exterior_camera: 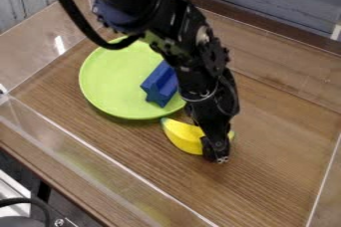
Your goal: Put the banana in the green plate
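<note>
The banana [182, 134], a stubby bright-yellow toy, lies on the wooden table just off the near right rim of the green plate [107, 84]. My gripper [213, 148] points steeply down and is pressed over the banana's right end, its dark fingers hiding that end. The gap between the fingers does not show, so I cannot see whether they clamp the banana. The banana rests on the table surface, outside the plate.
A dark-blue rectangular block [163, 82] lies on the right part of the green plate, partly behind my arm. Clear plastic walls [54, 136] ring the table at the left and front. Bare wood [286, 102] lies to the right of the banana.
</note>
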Motion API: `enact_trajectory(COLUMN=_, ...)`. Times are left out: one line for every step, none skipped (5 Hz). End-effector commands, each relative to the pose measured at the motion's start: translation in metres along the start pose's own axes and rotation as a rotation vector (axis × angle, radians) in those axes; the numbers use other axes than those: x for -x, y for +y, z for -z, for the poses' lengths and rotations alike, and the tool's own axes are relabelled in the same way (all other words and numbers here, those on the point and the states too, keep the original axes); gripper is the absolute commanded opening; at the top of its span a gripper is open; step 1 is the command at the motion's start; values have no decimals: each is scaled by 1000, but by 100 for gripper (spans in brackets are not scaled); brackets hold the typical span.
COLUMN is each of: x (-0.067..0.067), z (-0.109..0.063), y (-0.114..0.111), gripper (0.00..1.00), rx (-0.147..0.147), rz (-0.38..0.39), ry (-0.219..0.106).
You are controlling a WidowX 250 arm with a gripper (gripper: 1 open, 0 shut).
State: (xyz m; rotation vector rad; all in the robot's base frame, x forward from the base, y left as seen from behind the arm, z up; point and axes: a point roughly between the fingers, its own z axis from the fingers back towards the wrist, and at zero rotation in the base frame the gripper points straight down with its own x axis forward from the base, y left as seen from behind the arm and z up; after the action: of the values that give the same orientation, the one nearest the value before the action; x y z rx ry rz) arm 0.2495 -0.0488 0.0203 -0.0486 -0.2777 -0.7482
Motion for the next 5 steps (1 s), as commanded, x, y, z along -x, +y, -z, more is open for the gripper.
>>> enact_trajectory(x=-8, z=-2, y=-1, gripper=0, rx=-7, rz=27, ry=-17)
enact_trajectory(x=4, z=-10, y=3, gripper=0, rx=6, rz=65, ry=-12)
enact_trajectory(x=15, z=-20, y=8, gripper=0, rx=20, rz=104, ry=2)
enact_trajectory(x=17, z=-24, y=7, gripper=0, rx=17, rz=79, ry=21)
enact_trajectory(x=20, z=-21, y=6, gripper=0, rx=12, rz=56, ry=29)
